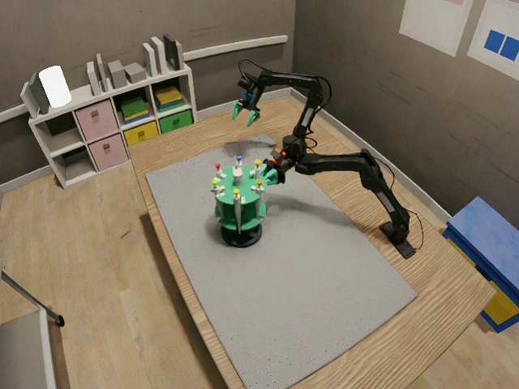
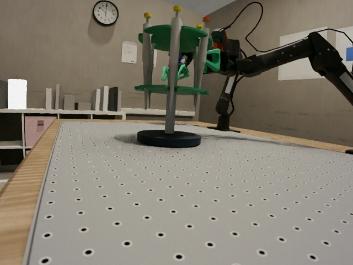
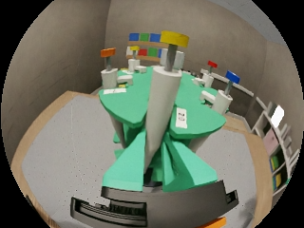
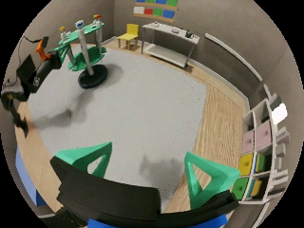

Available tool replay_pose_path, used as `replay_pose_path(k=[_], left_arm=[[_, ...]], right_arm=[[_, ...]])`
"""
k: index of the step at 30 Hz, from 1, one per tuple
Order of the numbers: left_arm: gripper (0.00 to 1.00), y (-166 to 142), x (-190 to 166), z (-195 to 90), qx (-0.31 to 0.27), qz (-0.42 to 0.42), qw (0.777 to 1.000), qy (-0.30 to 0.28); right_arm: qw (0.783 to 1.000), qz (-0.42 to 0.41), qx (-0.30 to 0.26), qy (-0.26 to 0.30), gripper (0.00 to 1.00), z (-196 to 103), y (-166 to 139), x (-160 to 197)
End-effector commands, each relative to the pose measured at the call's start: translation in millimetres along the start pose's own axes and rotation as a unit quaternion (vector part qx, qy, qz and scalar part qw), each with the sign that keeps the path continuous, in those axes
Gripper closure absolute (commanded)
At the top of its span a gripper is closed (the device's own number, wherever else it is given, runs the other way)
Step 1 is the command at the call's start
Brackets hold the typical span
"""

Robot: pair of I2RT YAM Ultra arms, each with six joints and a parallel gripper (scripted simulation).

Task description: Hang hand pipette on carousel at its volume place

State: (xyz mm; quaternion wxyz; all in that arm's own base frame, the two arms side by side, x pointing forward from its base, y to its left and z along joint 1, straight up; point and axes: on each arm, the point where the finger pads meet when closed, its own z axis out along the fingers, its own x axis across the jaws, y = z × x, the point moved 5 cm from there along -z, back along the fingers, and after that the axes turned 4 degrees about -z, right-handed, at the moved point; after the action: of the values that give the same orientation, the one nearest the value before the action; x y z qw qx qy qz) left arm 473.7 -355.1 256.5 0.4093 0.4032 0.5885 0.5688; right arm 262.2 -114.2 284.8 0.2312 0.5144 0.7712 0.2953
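Note:
The carousel (image 1: pixel 249 184) (image 2: pixel 159 37) (image 3: pixel 135 105) has a green head on a dark round base (image 1: pixel 242 238) (image 2: pixel 169 139) (image 4: pixel 93 76). My left gripper (image 1: pixel 268 174) (image 3: pixel 153 129) is shut on a yellow-button pipette (image 3: pixel 161 92) at the head's rim. That pipette is nearly upright, beside a white label (image 3: pixel 181 118) too small to read surely. Its finger hook is hidden behind its body in the left wrist view, so its seating behind the rail cannot be told. My right gripper (image 1: pixel 242 121) (image 4: pixel 149 152) is open and empty, high beyond the carousel.
Other pipettes hang around the head, with orange (image 1: pixel 259 182) (image 3: pixel 108 52), red (image 1: pixel 217 166) (image 3: pixel 212 64), blue (image 1: pixel 238 158) (image 3: pixel 233 77) and yellow (image 1: pixel 236 191) buttons. The grey perforated mat (image 1: pixel 310 292) (image 2: pixel 199 228) lies under the carousel, and no loose pipette shows on it.

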Motion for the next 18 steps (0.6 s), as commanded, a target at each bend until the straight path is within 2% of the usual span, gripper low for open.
replay_pose_path(k=[1, 13, 14, 18], left_arm=[[0.88, 46.7, 11.7, 4.3, -0.022, -0.057, 0.998, 0.017], [0.88, 46.7, 11.7, 4.3, -0.022, -0.057, 0.998, 0.017], [0.88, 45.0, 11.4, 4.0, -0.005, -0.060, 0.998, 0.017], [0.88, 42.9, 8.6, 0.3, -0.003, -0.062, 0.998, 0.014]], right_arm=[[1.000, -0.004, -0.012, 0.000, 0.00, -1.2, 3.1, -3.9], [1.000, -0.004, -0.012, 0.000, 0.00, -1.2, 3.1, -3.9], [1.000, -0.004, -0.012, 0.000, 0.00, -1.2, 3.1, -3.9], [1.000, -0.004, -0.012, 0.000, 0.00, -1.2, 3.1, -3.9]])
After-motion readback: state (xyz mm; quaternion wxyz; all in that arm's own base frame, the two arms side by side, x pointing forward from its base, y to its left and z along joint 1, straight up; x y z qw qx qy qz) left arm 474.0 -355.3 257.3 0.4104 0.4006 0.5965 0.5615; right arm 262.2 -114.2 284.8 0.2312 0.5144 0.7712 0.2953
